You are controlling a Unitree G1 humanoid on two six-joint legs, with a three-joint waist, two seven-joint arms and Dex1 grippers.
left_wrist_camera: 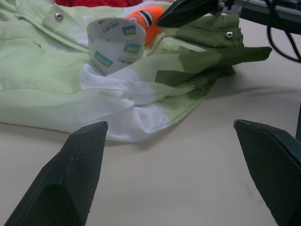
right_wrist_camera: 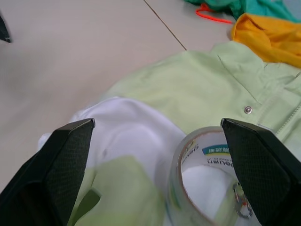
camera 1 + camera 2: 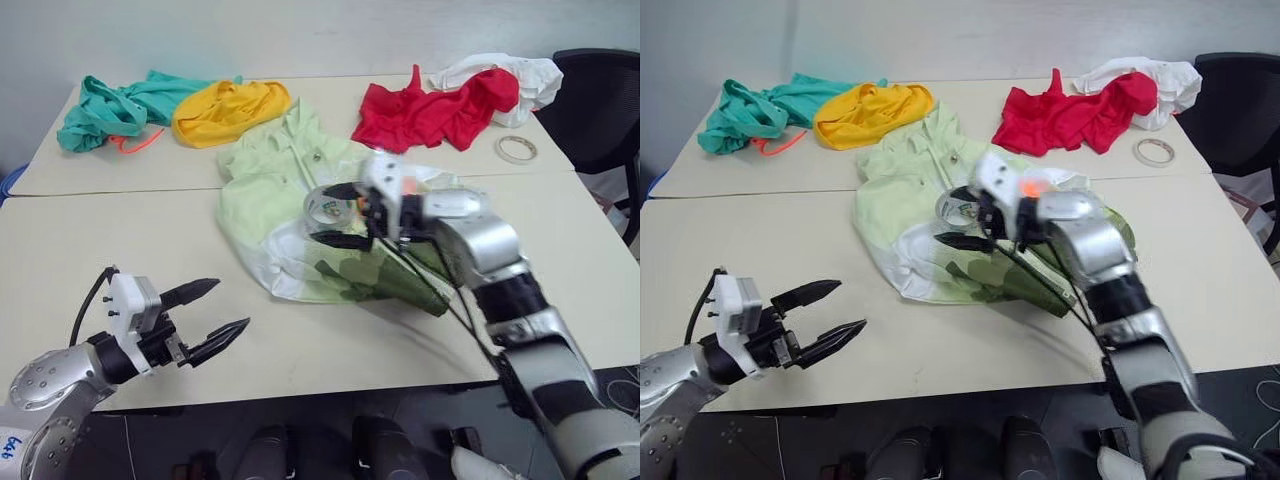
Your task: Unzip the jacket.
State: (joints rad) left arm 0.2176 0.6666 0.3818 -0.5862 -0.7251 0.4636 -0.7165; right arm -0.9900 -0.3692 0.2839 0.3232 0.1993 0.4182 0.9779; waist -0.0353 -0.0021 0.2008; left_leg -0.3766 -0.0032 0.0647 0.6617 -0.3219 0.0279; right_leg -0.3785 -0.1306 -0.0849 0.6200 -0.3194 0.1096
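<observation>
Two beige tables pushed together, wall behind, black chair far right. Left gripper hovers near the front edge, fingers spread wide and empty. The jacket lies crumpled mid-table with a tape roll on it, right gripper over it, fingers apart.

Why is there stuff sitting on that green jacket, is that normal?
It looks odd: a clear tape roll stands on the crumpled jacket, with a small orange toy right behind it. Both could get in the way of unzipping. Both grippers, left and right, are open.
</observation>
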